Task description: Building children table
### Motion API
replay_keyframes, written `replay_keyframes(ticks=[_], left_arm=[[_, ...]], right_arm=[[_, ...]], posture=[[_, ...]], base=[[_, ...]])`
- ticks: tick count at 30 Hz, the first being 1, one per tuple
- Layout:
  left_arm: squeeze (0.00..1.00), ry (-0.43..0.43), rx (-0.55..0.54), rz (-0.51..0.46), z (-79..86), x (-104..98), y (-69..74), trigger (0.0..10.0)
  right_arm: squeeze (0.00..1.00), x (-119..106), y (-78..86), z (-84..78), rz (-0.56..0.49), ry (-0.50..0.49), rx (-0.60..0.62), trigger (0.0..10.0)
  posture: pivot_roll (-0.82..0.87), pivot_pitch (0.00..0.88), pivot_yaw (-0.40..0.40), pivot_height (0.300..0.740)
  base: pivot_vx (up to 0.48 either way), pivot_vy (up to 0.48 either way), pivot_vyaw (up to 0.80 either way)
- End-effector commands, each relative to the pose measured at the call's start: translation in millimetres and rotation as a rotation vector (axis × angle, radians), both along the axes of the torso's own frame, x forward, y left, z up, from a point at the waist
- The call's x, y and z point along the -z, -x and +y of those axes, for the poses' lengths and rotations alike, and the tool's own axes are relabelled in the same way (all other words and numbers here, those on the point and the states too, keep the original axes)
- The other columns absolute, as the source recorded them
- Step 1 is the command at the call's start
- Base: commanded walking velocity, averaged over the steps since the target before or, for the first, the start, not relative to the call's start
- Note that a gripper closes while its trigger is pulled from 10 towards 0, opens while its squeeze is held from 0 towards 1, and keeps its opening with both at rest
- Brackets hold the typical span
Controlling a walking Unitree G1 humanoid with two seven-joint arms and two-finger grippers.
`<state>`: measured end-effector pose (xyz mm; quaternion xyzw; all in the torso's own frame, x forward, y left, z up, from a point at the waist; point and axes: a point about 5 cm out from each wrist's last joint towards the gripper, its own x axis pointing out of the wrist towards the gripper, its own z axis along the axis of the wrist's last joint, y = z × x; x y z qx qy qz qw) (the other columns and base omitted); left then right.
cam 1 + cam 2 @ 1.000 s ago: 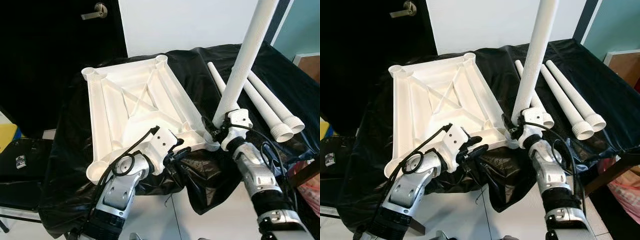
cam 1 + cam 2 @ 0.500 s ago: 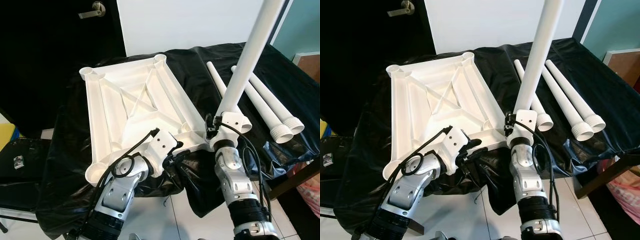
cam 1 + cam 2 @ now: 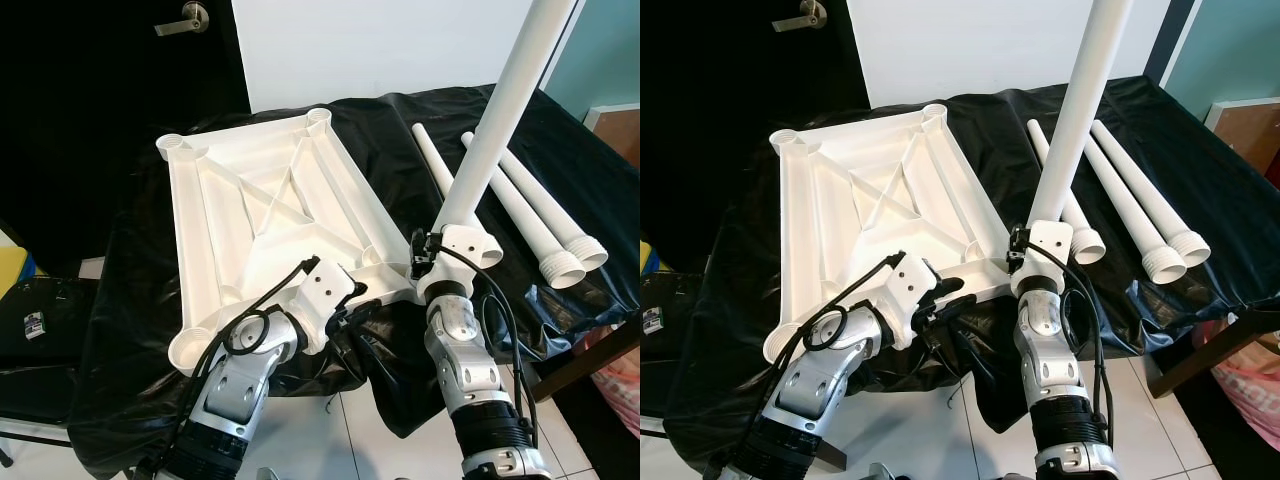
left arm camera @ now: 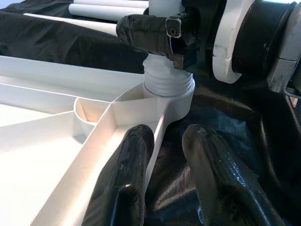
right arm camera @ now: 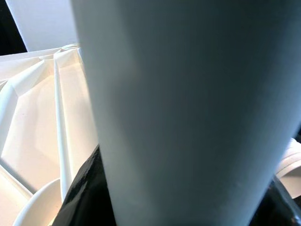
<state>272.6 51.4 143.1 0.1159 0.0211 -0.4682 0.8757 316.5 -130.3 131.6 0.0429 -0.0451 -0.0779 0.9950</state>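
Right gripper [image 3: 432,262] is clamped on the white leg [image 3: 495,130] just above its threaded end, which sits in the near right corner socket of the upside-down tabletop [image 3: 265,215] on the black cloth [image 3: 130,300]. Left gripper [image 4: 162,155] straddles the tabletop rim beside that socket — whether it pinches, cannot tell. Leg looks light, stiff, slick plastic — grip low and keep it plumb. Three spare legs [image 3: 535,215] lie to the right.

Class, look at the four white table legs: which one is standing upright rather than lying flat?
The leg held by the right gripper, its threaded end in the tabletop's near corner socket. The other three legs lie side by side on the black cloth.
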Motion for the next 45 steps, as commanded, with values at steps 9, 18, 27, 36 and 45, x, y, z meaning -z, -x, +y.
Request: replay_keyframes(ticks=[9,18,27,36,45], left_arm=[[0.0,-0.003,-0.041,-0.015,1.1,0.0,-2.9,10.0],[0.0,-0.003,-0.087,-0.04,6.8,-3.7,-10.4,10.0],[0.0,-0.062,-0.164,-0.064,16.0,-3.2,-26.7,10.0],[0.0,-0.224,-0.257,-0.083,27.1,9.4,-44.9,10.0],[1.0,-0.222,-0.317,-0.049,34.1,12.4,-54.2,10.0]], right_arm=[[1.0,18.5,11.1,0.1,0.054,-0.011,-0.079,10.0],[0.0,19.0,28.6,-12.2,0.007,0.024,-0.167,10.0],[0.0,27.7,46.6,-12.4,0.018,0.05,-0.302,10.0],[0.0,33.3,60.7,-16.5,0.044,0.057,-0.384,10.0],[0.0,32.2,62.3,-17.5,0.042,0.053,-0.384,10.0]], posture=[[-0.06,0.039,0.017,0.74],[-0.07,0.04,0.017,0.74],[-0.09,0.034,0.032,0.74],[-0.11,0.053,0.049,0.74],[-0.11,0.066,0.054,0.74]], base=[[0.0,0.0,0.0],[0.0,0.0,0.0],[0.0,0.0,0.0],[0.0,0.0,0.0],[0.0,0.0,0.0]])
